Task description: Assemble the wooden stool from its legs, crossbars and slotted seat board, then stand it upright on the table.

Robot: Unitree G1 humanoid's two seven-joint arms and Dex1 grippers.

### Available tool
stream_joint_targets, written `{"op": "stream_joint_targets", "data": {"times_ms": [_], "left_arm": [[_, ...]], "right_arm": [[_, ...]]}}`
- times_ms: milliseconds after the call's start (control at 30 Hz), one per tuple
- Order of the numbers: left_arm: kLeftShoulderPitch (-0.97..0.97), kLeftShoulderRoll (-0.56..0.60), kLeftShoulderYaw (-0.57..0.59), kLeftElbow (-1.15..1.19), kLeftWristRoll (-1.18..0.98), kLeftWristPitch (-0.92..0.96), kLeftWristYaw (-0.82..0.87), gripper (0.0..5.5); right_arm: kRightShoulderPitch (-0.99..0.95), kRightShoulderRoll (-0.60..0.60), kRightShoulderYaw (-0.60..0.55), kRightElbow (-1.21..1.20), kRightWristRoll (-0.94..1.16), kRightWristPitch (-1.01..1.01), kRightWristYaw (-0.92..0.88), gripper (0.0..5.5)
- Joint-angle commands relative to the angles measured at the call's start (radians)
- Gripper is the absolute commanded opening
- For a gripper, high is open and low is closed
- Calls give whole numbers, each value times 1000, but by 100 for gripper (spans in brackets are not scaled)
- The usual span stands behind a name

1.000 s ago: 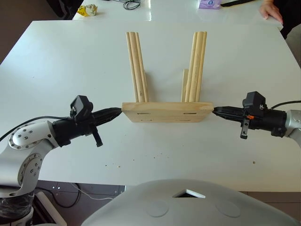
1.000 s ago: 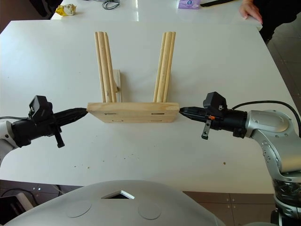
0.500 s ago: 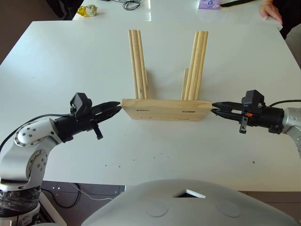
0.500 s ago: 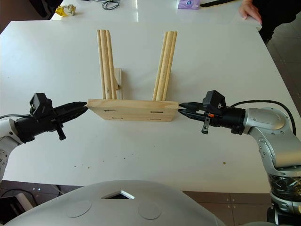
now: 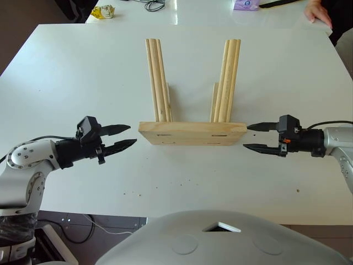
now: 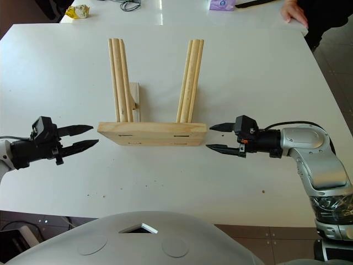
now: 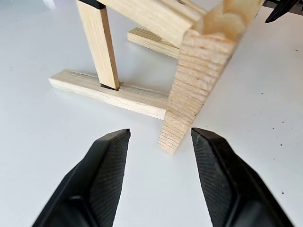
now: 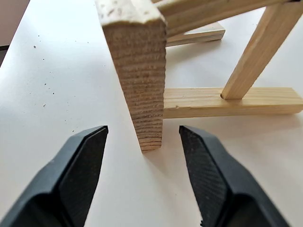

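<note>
The assembled wooden stool lies on its side on the white table (image 5: 71, 72). Its slotted seat board (image 5: 192, 132) stands on edge toward me, and the legs (image 5: 155, 77) (image 5: 227, 77) point away, joined by crossbars (image 7: 102, 45). My left gripper (image 5: 131, 135) is open just off the board's left end, touching nothing. Off the right end, my right gripper (image 5: 246, 137) is open too, a small gap from the wood. In the wrist views each board end (image 7: 199, 90) (image 8: 142, 85) sits ahead of the spread fingers (image 7: 106, 165) (image 8: 80, 165), resting on the table.
At the table's far edge lie a yellow wrapper (image 5: 103, 11), cables (image 5: 154, 4) and a purple packet (image 5: 245, 4). A person's hand (image 5: 317, 10) rests at the far right corner. Small crumbs dot the surface near the front edge.
Both grippers went from shut against the seat board's ends to open, and drew back outward. The stool now rests on the table free of them.
</note>
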Motion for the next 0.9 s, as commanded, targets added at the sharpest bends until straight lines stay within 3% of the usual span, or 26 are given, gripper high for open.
{"op": "stream_joint_targets", "data": {"times_ms": [33, 200, 400, 900], "left_arm": [[-47, 8, -81, 85, 75, -57, -40, 240], [-124, -26, -228, 201, 196, -149, -55, 240], [-198, -60, -307, 298, 268, -240, -64, 330], [-340, -132, -410, 403, 331, -346, -76, 333]], "right_arm": [[-38, 12, 53, 48, -38, -26, 9, 314], [-119, 62, 161, 169, -123, -95, 21, 314], [-202, 97, 209, 281, -158, -137, 41, 317], [-297, 189, 288, 410, -214, -193, 58, 317]]}}
